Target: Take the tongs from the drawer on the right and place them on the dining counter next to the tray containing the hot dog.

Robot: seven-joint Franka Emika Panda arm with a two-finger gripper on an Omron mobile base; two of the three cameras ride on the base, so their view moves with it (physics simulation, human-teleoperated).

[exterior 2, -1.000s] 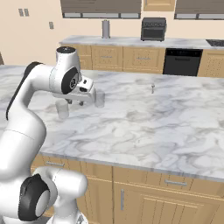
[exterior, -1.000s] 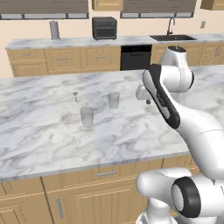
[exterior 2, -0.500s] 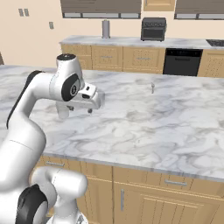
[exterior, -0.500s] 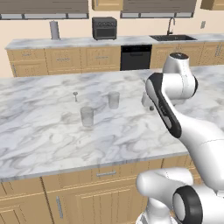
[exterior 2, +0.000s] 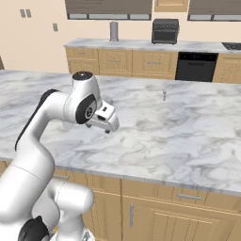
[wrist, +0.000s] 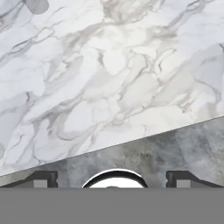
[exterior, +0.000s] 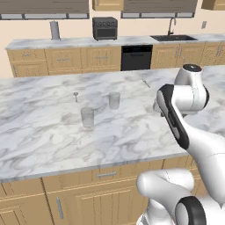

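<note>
- Nearest, light wood cabinets [exterior: 88, 193] under the counter edge, one front with a short silver handle [exterior: 107, 174].
- Gripper [exterior 2: 108, 130] low over the dining counter [exterior: 52, 136], swung further toward the right end than half a second ago; in the left base view now largely hidden behind the arm's own links.
- In the hand view, fingertips [wrist: 41, 179] wide apart at the bottom, jaws released, nothing between them, white veined marble [wrist: 109, 74] below.
- Two glasses [exterior: 87, 117] [exterior: 114, 100] mid-counter, well apart from the gripper, unmoved since earlier.
- Small thin upright piece [exterior: 75, 96] just beyond the left glass, too small to identify.
- Tongs, tray, hot dog: cannot tell where.
- Farthest, wall counter with sink [exterior: 172, 38], dark oven [exterior: 136, 57], toaster oven [exterior: 104, 28].
</note>
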